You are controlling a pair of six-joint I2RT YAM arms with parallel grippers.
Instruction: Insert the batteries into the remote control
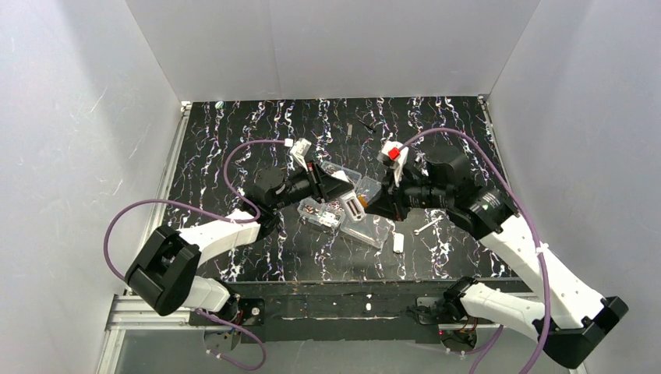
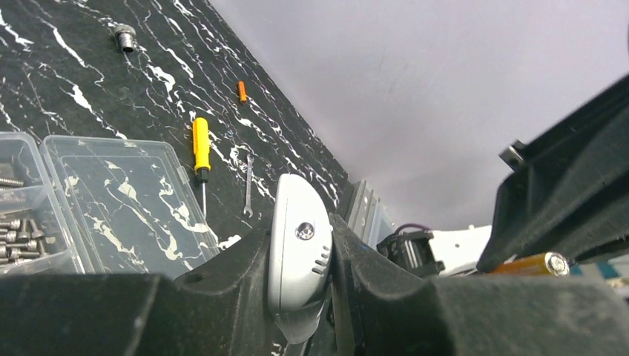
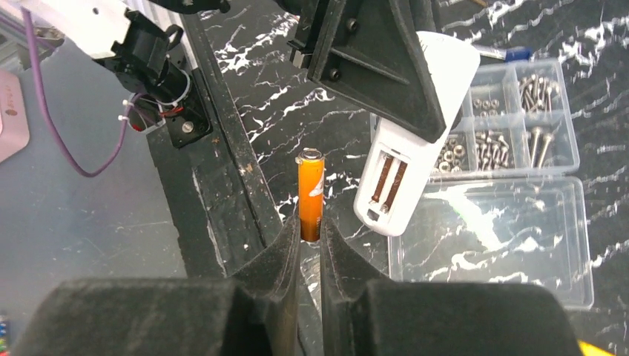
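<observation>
1. We are watching the matte black left fingers (image 2: 230, 271) clamping the remote control (image 2: 297, 215) by its front and back faces. It is a smooth white plastic slab with a rounded end, held above the table (image 2: 89, 81).
2. In the right wrist view, its rear recess (image 3: 389, 182) is facing the camera, showing two narrow brownish channels side by side.
3. The right fingers (image 3: 278, 259) are pinching a glossy orange battery (image 3: 311, 189) by one end. It is a slim cylinder whose metal cap is pointing away, and it is hovering just beside the recess without touching it.
4. A clear compartmented box (image 3: 512, 111) of silvery screws is sitting below the remote control, its lid (image 3: 504, 237) lying open.
5. A yellow-handled screwdriver (image 2: 200, 144) and a thin metal wrench (image 2: 248, 185) are resting on the black, white-veined table.
</observation>
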